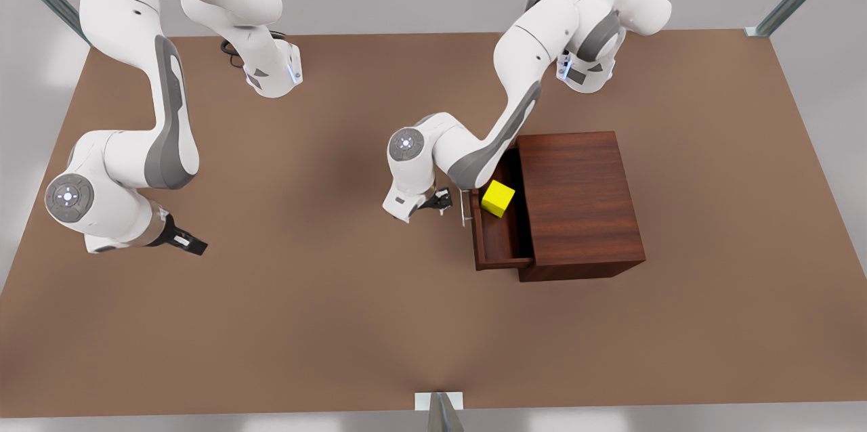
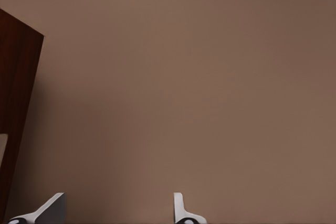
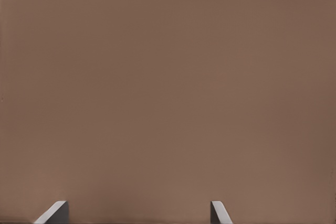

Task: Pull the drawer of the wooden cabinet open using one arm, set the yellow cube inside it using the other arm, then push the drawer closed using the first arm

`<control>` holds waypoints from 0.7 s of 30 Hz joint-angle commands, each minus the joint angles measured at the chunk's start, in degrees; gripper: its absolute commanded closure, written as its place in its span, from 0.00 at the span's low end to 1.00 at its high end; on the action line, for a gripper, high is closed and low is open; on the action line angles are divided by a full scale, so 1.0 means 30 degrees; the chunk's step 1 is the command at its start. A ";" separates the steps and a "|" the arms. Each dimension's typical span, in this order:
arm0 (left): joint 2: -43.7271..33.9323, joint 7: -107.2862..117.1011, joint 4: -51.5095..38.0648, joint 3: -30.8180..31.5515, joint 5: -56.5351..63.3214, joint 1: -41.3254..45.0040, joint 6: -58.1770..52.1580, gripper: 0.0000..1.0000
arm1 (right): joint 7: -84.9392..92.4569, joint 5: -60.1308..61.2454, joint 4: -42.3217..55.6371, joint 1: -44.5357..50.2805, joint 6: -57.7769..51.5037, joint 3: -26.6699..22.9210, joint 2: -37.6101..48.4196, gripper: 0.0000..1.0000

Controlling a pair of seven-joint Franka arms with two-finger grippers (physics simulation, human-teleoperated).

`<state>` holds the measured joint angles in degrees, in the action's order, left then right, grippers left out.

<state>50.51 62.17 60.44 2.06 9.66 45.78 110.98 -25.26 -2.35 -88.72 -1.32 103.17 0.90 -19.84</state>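
Against the cabinet (image 1: 576,195), on its opening side: drawer (image 1: 500,239) pulled out, yellow cube (image 1: 498,198) lying inside, close to the cabinet's mouth and turned askew to the drawer walls. Placement judged done; closing push not yet made.

Just off the cabinet's drawer front: left gripper (image 1: 441,202), fingers (image 2: 181,211) spread, holding nothing, tips near the silver handle (image 1: 466,208) but apart from it. Well apart from the cabinet, over bare table (image 1: 305,317): right gripper (image 1: 189,242), fingers spread, empty, waiting.

Probable faults from this state, with causes:

1. Jammed drawer. Cause: push applied toward one end of the front panel, skewing the tray in the cabinet. Press near the middle of the front, straight toward the cabinet.
2. Snagged finger. Cause: spread fingertips straddling or hooking the handle bar during the push, then dragging the drawer back out on retreat. Bring the fingers together first, or contact the flat panel beside the bar.
3. Cube struck at the cabinet's mouth. Cause: possible lack of clearance over the cube; cannot tell from above. Advance slowly and halt on resistance.
4. Cabinet sliding on the table. Cause: excessive force or speed at end of travel.
5. Forearm contact. Cause: left arm's link lying across the drawer's far end, near the cabinet's corner. Keep that link raised.
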 commanded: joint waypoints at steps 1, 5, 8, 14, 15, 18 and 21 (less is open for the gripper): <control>0.0184 0.6934 0.0039 -0.0014 0.0470 0.0002 0.1324 0.00 | 0.5608 0.0022 0.0012 0.0000 -0.0023 0.0023 -0.0007 0.00; 0.0214 0.4592 0.0127 -0.0014 0.0617 0.0002 0.1091 0.00 | 0.5608 0.0022 0.0012 0.0000 -0.0023 -0.0006 -0.0007 0.00; 0.0038 0.3272 0.0830 -0.0043 0.0529 -0.0290 0.0534 0.00 | 0.5608 0.0022 0.0012 0.0000 -0.0023 -0.0006 -0.0007 0.00; -0.0694 0.2100 0.2178 -0.0043 0.0471 -0.0877 0.0417 0.00 | 0.5608 0.0022 0.0041 0.0000 -0.0023 -0.0006 -0.0007 0.00; -0.0782 0.1252 0.2265 -0.0043 0.0471 -0.0964 0.0213 0.00 | 0.5608 0.0022 0.0041 0.0000 -0.0023 -0.0006 -0.0007 0.00; -0.1251 0.0548 0.2733 -0.0043 0.0500 -0.1258 -0.0110 0.00 | 0.5608 0.0022 0.0041 0.0000 -0.0023 -0.0006 -0.0007 0.00; -0.1983 -0.0244 0.3847 -0.0043 0.0500 -0.1580 -0.0257 0.00 | 0.5608 0.0022 0.0041 0.0000 -0.0023 -0.0006 -0.0007 0.00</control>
<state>44.85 66.14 71.66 1.94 11.09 41.20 111.17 -13.72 -2.32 -88.62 -1.32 103.10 0.88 -19.93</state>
